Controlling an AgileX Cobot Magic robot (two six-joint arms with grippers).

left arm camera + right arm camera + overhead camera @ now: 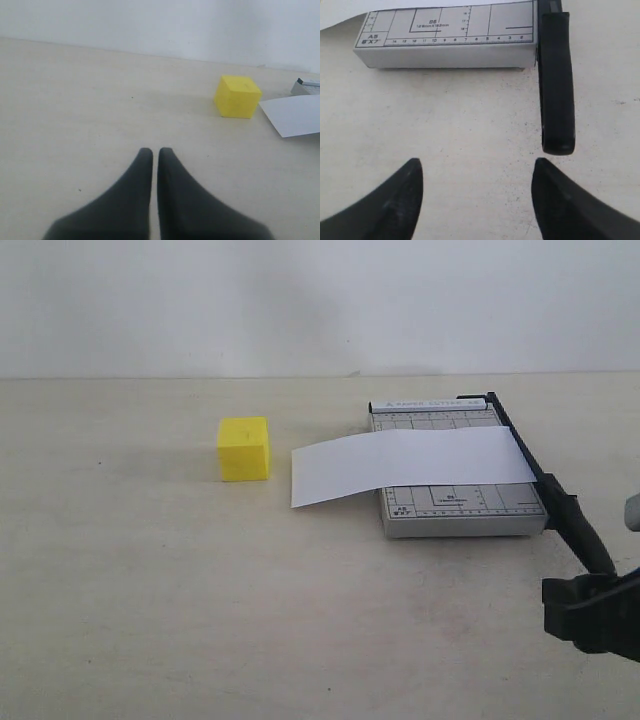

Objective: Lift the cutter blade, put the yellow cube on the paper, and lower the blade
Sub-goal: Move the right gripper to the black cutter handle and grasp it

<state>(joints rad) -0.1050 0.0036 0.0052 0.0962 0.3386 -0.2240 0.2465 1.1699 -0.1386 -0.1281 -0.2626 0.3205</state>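
The cutter blade [530, 462] lies down along the right edge of the grey gridded trimmer board [470, 512], its thick black handle [557, 80] sticking out past the board's near edge. The white paper [410, 464] lies across the board and overhangs to the left. The yellow cube [244, 448] sits on the table left of the paper, also seen as the cube [237, 96] ahead of my left gripper [154, 152], which is shut on nothing. My right gripper [477, 170] is open just short of the handle's end, nothing between its fingers; the right gripper [592, 610] shows at the lower right.
A beige tabletop [150, 590] runs to a white wall [300, 300] at the back. The paper's corner [295, 115] and a bit of the board [307, 86] show at the edge of the left wrist view.
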